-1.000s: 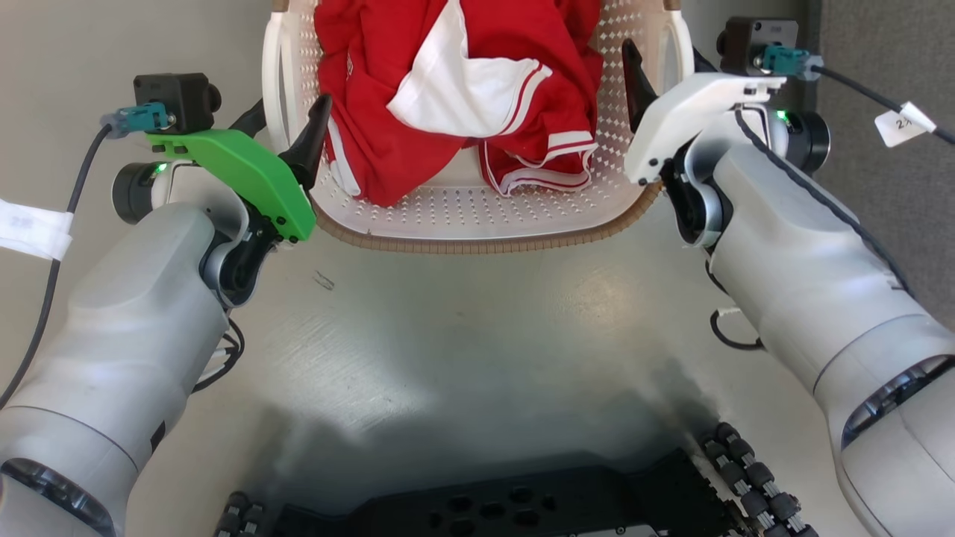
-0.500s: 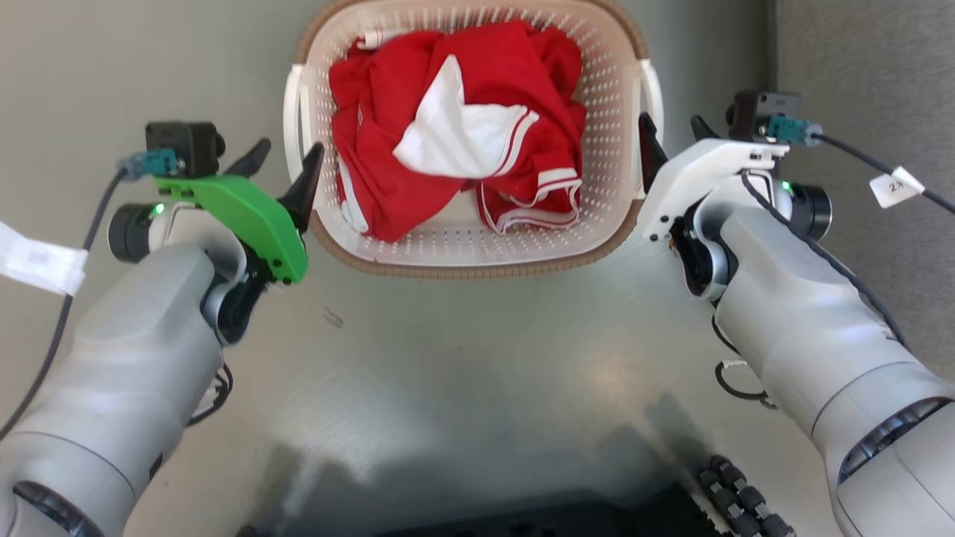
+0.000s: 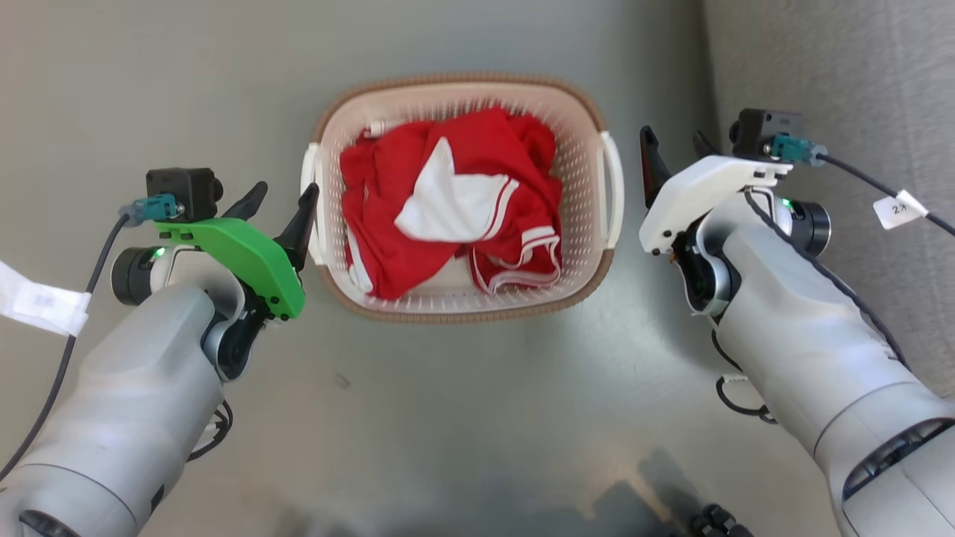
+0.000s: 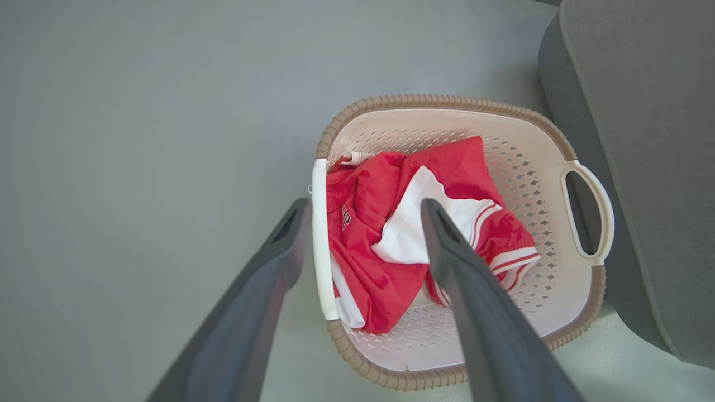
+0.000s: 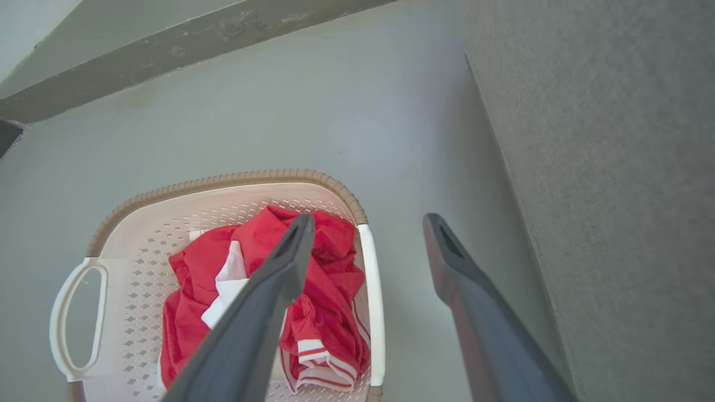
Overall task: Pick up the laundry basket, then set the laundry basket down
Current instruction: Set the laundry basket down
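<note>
The laundry basket (image 3: 456, 316), cream and perforated with a brown rim, stands on the grey floor with a red and white garment (image 3: 448, 201) bundled inside. My left gripper (image 3: 285, 195) hangs open above and just outside the basket's left white handle (image 3: 307, 186). In the left wrist view the left gripper (image 4: 364, 205) frames that handle (image 4: 318, 240) from well above, without touching it. My right gripper (image 3: 671, 142) is open too, a little clear of the right handle (image 3: 613, 186). Through the right wrist camera, the right gripper (image 5: 368, 220) is apart from the basket (image 5: 223, 181) below.
Grey upholstered furniture (image 3: 828, 82) runs along the right side, close to the basket's right handle (image 4: 586, 218) in the left wrist view. A dark baseboard (image 5: 167, 50) lies beyond the basket. The wheels of my base (image 3: 716, 518) show at the bottom edge.
The head camera has pulled up and back, so the basket looks smaller and farther. Both open grippers, which stood at the basket's handles, have come up and away from them.
</note>
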Robot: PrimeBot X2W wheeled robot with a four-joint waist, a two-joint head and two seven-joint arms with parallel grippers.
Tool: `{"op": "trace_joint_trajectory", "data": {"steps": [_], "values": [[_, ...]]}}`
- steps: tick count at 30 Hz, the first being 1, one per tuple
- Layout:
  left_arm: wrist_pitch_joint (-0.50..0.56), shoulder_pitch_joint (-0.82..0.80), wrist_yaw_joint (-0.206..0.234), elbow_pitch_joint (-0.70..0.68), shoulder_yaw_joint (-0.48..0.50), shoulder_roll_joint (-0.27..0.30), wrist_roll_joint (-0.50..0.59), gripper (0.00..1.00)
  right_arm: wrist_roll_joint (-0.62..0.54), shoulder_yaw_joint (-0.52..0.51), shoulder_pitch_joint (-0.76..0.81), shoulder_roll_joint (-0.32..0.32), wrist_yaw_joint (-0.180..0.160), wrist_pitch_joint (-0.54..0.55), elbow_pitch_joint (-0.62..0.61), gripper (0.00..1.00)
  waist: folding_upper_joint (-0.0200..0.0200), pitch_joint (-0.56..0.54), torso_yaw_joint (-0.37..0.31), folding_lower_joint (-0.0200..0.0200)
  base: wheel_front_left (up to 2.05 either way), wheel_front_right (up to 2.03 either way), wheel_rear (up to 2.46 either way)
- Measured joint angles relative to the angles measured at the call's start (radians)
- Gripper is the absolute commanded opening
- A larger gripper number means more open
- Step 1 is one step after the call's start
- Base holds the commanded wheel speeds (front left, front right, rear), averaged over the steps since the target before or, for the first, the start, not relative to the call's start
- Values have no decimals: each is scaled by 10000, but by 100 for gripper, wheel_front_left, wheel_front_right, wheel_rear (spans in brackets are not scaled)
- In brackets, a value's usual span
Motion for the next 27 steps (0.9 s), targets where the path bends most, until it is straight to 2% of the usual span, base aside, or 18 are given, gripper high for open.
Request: {"op": "trace_joint_trajectory", "data": {"steps": [9, 18, 27], "values": [[-40, 366, 0, -353, 399, 100, 2, 100, -658, -94, 417, -314, 224, 0, -631, 100, 0, -1129, -77, 0, 0, 0, 0], [-40, 773, 0, -1369, 2033, 382, 627, 100, -1390, -518, 1168, -627, 431, -2, -1791, 100, 0, -2566, -40, 0, 0, 0, 0], [-42, 1779, 0, -2063, 3333, 579, 1444, 100, -1883, -1239, 2282, -892, 431, 0, -2941, 100, 0, -3836, 99, 0, 0, 0, 0]]}}
